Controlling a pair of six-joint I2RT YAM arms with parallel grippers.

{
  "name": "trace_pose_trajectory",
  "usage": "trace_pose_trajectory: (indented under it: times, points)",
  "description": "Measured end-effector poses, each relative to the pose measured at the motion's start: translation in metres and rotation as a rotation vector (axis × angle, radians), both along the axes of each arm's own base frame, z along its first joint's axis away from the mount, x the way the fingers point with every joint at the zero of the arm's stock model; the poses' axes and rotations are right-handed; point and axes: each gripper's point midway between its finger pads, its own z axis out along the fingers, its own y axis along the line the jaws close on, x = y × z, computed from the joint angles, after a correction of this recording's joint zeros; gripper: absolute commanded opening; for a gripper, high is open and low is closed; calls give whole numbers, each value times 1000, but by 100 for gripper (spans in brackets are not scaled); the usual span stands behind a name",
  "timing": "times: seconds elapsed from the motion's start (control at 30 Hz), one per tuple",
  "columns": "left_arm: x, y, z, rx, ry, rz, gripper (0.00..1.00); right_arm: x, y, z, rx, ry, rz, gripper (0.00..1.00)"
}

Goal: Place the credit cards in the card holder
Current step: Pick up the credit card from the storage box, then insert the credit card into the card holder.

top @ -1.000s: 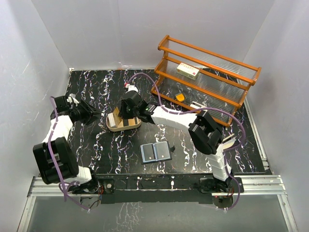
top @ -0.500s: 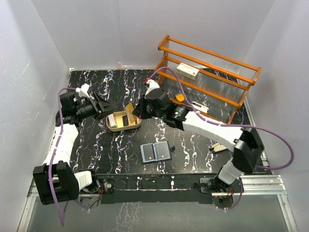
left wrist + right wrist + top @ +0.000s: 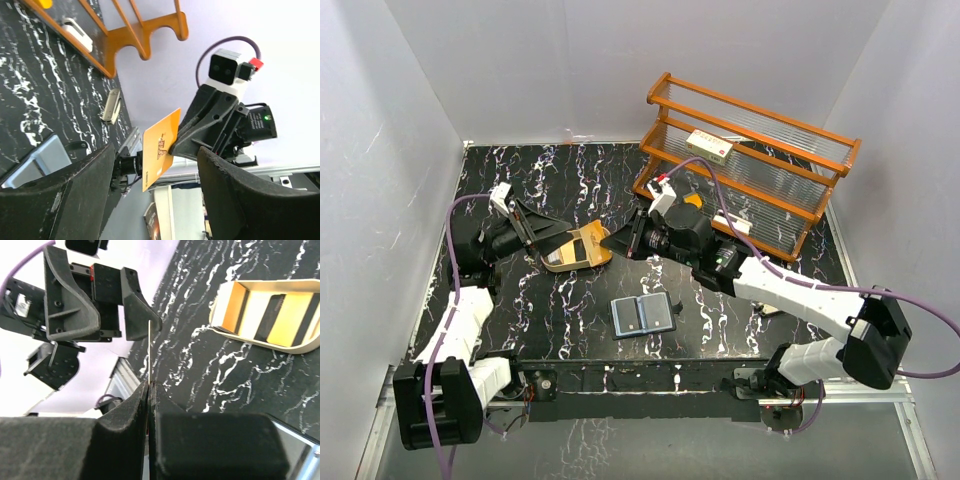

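Observation:
My right gripper [image 3: 613, 241] is shut on one tan credit card [image 3: 586, 240], held in the air over the oval tray [image 3: 560, 266]. In the right wrist view the card [image 3: 151, 350] shows edge-on, rising from the shut fingers [image 3: 135, 405]. My left gripper [image 3: 542, 232] stands open just left of it, facing the card [image 3: 160, 147], which lies ahead of its spread fingers [image 3: 60, 200] without touching them. More credit cards [image 3: 292, 315], tan and dark, lie in the tray [image 3: 225, 315]. The card holder [image 3: 645, 315] lies open on the table in front.
An orange wooden rack [image 3: 750, 160] stands at the back right, with a white-and-red box [image 3: 709, 146] on its upper shelf and an orange object [image 3: 692, 200] lower down. White walls close in the marbled black table [image 3: 570, 180] on three sides.
The right gripper has lifted a tan card out of the tray and drawn back to the right. The left gripper has swung in toward the card and opened wider.

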Motion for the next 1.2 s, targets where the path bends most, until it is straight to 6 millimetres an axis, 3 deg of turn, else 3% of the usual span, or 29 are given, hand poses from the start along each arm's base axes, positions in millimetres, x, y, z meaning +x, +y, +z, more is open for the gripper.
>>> trace_pose_trajectory:
  times: [0.13, 0.4, 0.57, 0.83, 1.03, 1.2]
  points:
    - [-9, -8, 17, -36, -34, -33, 54, -2, 4, 15, 86, 7, 4, 0]
    - [-20, -19, 30, -83, -44, -81, 1, -5, 9, 33, 173, 20, 15, 3]
    - [-20, -19, 26, -87, -30, -78, 0, -5, 8, 28, 163, 34, 12, 17]
    - [-17, -18, 4, -34, 3, -52, 0, -4, -4, 4, 56, 64, -28, 63]
    - [-11, -16, -21, 100, 26, -18, 0, -8, -30, -13, -74, 64, -81, 75]
    - [-13, -19, -42, 204, 62, -5, 0, -13, -53, -37, -209, 70, -108, 77]
